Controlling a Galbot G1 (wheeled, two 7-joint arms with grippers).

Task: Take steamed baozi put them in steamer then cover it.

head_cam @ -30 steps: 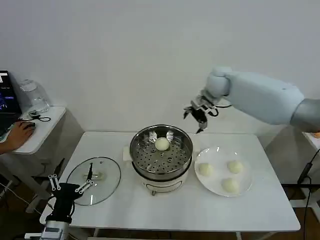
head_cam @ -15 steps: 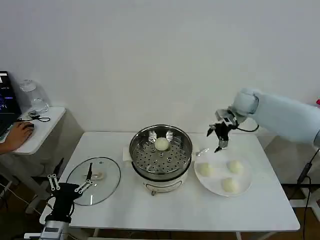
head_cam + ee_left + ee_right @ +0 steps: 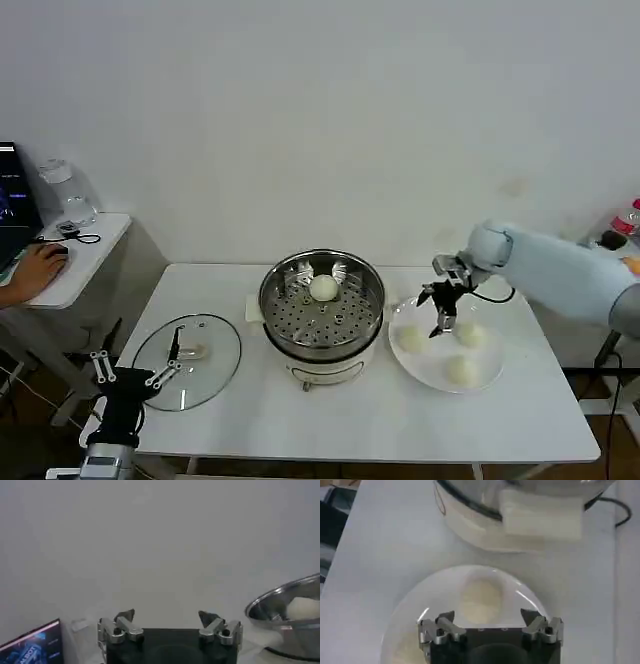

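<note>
The steamer stands mid-table with one steamed baozi on its perforated tray. Three more baozi lie on a white plate to its right: one nearest the steamer, one further right, one at the front. My right gripper hangs open just above the plate, close to the baozi nearest the steamer; from the wrist, that baozi lies just ahead of the open right gripper. The cover lies flat on the table left of the steamer. My left gripper is parked open at the table's front left edge.
A small side table with a clear jar stands to the left. The wall is close behind the table. In the left wrist view, the steamer's rim shows beside my open left gripper.
My right gripper has swung from behind and above the steamer to the right and down, and now hangs low over the plate. The left arm has barely moved.
</note>
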